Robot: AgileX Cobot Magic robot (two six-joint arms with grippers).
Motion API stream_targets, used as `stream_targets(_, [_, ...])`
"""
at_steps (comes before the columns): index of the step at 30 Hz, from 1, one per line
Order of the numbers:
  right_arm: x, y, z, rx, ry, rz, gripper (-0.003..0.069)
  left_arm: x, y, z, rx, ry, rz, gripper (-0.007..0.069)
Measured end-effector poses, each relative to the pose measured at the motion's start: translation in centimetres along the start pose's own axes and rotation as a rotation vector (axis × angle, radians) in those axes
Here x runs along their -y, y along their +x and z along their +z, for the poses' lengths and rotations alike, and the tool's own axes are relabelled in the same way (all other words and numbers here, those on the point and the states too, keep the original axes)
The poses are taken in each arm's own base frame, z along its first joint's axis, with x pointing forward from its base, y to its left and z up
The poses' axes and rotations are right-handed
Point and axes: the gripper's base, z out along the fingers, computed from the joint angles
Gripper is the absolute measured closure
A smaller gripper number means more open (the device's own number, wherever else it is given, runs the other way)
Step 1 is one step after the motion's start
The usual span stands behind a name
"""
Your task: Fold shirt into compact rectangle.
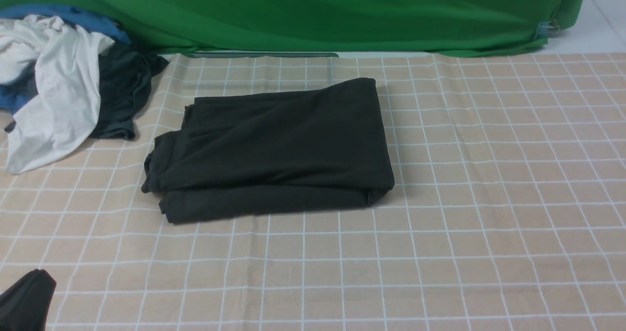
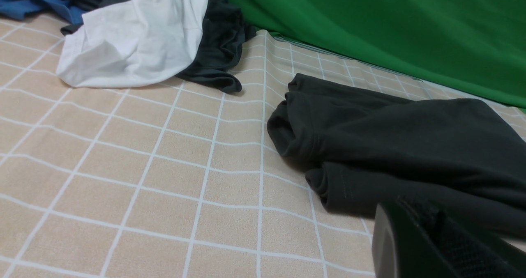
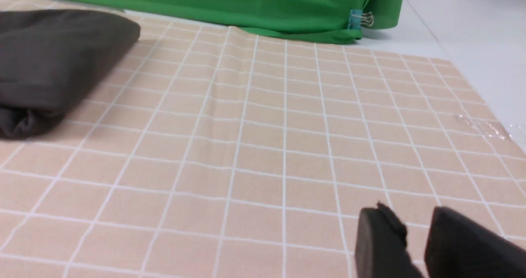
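The black shirt (image 1: 274, 145) lies folded into a thick, roughly rectangular bundle in the middle of the checked cloth, with its rolled edges stacked at its left end (image 2: 304, 134). No logo or label shows. My left gripper (image 2: 415, 214) is shut with nothing in it, well above the cloth, to the left of the shirt and nearer me; its dark tip shows at the front view's bottom left corner (image 1: 27, 297). My right gripper (image 3: 415, 224) stands open and empty over bare cloth, well to the right of the shirt (image 3: 53, 60). It is out of the front view.
A heap of white, blue and dark clothes (image 1: 54, 81) sits at the far left (image 2: 135, 35). A green backdrop (image 1: 313, 13) hangs along the far edge, held by a clip (image 3: 359, 19). The beige checked cloth (image 1: 489, 199) ends at the right on bare white tabletop (image 3: 472, 44).
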Motion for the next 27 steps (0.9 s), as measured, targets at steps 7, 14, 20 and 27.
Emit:
stream_targets(7, [0.00, -0.01, 0.00, 0.001, 0.000, 0.014, 0.0424, -0.01, 0.00, 0.00, 0.000, -0.002, 0.003, 0.0611])
stream_targets(14, [0.00, -0.01, 0.00, 0.001, 0.000, 0.014, 0.0424, -0.02, 0.00, 0.00, 0.001, -0.003, 0.011, 0.0611])
stream_targets(20, [0.01, -0.06, 0.00, 0.006, 0.001, 0.015, 0.0424, -0.02, 0.00, 0.00, 0.001, -0.003, 0.014, 0.0611])
stream_targets(27, [0.01, -0.07, 0.00, 0.007, 0.001, 0.015, 0.0424, -0.02, 0.00, 0.00, 0.001, -0.003, 0.014, 0.0611])
